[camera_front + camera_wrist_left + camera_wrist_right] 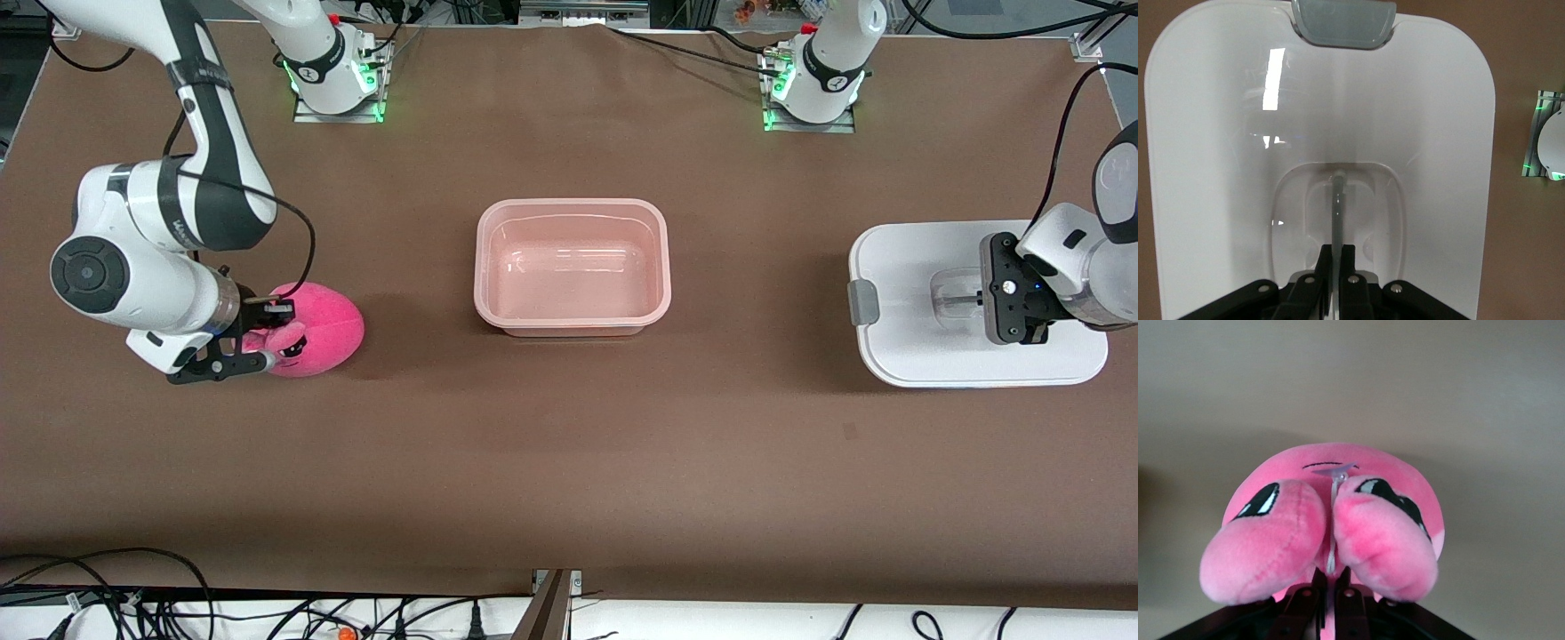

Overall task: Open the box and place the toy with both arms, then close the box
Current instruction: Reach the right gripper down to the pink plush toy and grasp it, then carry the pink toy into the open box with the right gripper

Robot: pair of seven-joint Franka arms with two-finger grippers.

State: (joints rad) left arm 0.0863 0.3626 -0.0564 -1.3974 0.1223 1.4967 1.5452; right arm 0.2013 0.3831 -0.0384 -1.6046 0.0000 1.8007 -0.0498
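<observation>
The pink box (484,267) stands open and empty in the middle of the table. Its white lid (925,356) is held up above the table at the left arm's end, grey clip (862,302) toward the box. My left gripper (978,298) is shut on the lid's clear centre handle (1338,197); the left wrist view shows the lid (1338,100) and the gripper (1339,250). The pink toy (324,329) hangs at the right arm's end. My right gripper (271,336) is shut on it, low between its two stubby feet, as the right wrist view shows of the toy (1338,493) and gripper (1333,577).
The brown table (569,444) carries only the box. The arm bases (338,80) stand along the edge farthest from the front camera. Cables (133,596) hang along the nearest edge.
</observation>
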